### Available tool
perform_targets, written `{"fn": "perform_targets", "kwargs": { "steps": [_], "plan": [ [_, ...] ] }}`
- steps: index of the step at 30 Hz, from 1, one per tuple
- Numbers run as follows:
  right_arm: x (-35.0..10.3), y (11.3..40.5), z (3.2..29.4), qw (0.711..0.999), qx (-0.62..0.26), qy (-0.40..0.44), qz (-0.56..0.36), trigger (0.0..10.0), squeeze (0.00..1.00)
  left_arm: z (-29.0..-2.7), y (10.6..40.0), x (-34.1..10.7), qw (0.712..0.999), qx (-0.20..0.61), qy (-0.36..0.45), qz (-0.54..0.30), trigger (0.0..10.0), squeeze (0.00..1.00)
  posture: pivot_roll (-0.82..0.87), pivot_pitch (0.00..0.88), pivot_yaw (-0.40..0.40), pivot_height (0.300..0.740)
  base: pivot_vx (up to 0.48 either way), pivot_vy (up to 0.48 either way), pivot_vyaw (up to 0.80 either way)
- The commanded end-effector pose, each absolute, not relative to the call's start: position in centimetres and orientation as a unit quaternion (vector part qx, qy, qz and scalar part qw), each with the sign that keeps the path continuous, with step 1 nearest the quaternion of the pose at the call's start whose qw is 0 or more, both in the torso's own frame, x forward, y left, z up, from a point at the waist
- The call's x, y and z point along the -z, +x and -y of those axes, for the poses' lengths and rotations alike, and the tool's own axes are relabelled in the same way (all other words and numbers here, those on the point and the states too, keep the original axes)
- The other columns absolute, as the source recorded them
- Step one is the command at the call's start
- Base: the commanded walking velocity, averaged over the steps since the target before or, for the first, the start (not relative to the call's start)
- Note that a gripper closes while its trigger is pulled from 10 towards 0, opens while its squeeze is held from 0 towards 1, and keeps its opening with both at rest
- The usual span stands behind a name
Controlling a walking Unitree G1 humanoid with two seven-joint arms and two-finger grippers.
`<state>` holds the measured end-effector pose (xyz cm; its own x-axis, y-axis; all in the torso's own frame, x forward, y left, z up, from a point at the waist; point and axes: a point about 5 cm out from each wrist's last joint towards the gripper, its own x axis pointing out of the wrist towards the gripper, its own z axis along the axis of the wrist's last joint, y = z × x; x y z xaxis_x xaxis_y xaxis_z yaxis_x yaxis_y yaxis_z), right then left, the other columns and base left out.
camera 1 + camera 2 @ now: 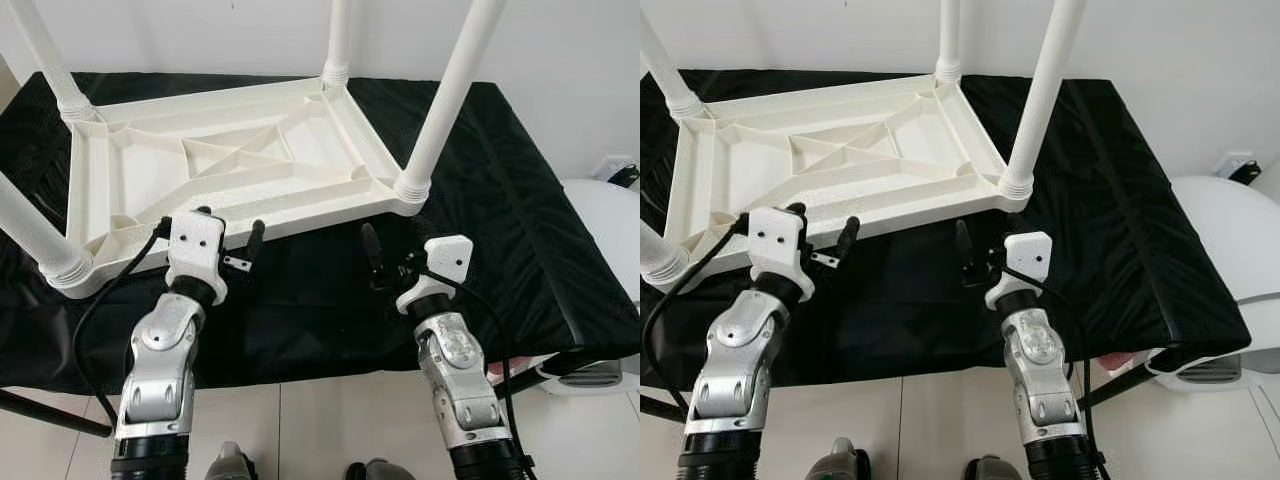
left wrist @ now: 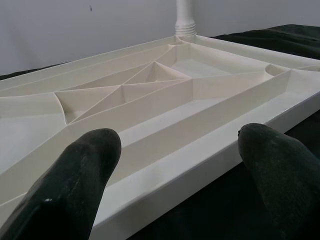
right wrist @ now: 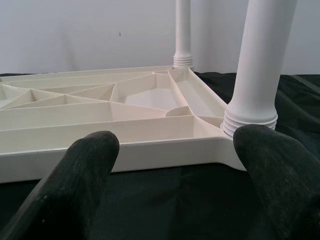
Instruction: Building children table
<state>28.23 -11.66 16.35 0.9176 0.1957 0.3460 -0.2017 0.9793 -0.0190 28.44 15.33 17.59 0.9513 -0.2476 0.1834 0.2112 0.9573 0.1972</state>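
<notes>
An upturned white table top (image 1: 230,160), four legs (image 1: 450,90) fitted, is seen lying on a black cloth (image 1: 500,200). The left gripper (image 1: 228,232) and right gripper (image 1: 393,252) are held wide open and empty just beside its near edge.

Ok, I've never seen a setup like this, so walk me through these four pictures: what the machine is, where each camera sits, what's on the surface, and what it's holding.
This is a humanoid robot with two silver arms. The two wide pictures come from cameras in its head, looking down; the two close ones come from a camera on each wrist, looking along that arm's two black fingers. On the black cloth lies a white children's table upside down, its legs pointing up. The left gripper is at the table's near edge, the right gripper just short of the corner leg. Both jaws stand open, and neither holds anything.
</notes>
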Motion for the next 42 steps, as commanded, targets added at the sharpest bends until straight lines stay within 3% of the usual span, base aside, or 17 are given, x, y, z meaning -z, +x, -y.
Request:
{"fn": "perform_targets", "kwargs": {
  "steps": [1,10,14,25,37,42],
  "plan": [
    [-16.3,27.9,11.8,0.98,-0.097,0.006,0.176,10.0,0.0,-15.3,28.2,-16.9,0.983,0.118,0.106,0.097,10.0,0.0,0.07,0.102,-0.015,0.74,0.0,0.0,0.0],
    [-15.8,27.6,11.9,0.981,-0.093,0.0,0.171,10.0,0.0,-14.9,27.7,-16.6,0.986,0.114,0.067,0.102,10.0,0.0,0.06,0.099,-0.014,0.74,0.0,0.0,0.0],
    [-15.7,28.1,12.6,0.981,-0.084,-0.018,0.171,10.0,0.0,-15.0,27.6,-15.8,0.993,0.072,0.014,0.098,10.0,0.0,0.07,0.104,-0.023,0.74,0.0,0.0,0.0],
    [-13.5,28.6,14.2,0.981,-0.089,-0.07,0.157,10.0,0.0,-17.4,27.1,-13.4,0.997,-0.002,0.024,0.079,10.0,0.0,0.07,0.1,-0.034,0.74,0.0,0.0,0.0],
    [-12.7,29.3,15.1,0.98,-0.1,-0.076,0.154,10.0,0.0,-19.1,27.1,-12.7,0.995,-0.019,0.025,0.099,10.0,0.0,0.08,0.092,-0.033,0.74,0.0,0.0,0.0],
    [-12.0,29.2,15.0,0.981,-0.1,-0.065,0.15,10.0,0.0,-18.6,27.2,-11.9,0.996,-0.016,0.016,0.09,10.0,0.0,0.08,0.094,-0.032,0.74,0.0,0.0,0.0]
  ]
}}
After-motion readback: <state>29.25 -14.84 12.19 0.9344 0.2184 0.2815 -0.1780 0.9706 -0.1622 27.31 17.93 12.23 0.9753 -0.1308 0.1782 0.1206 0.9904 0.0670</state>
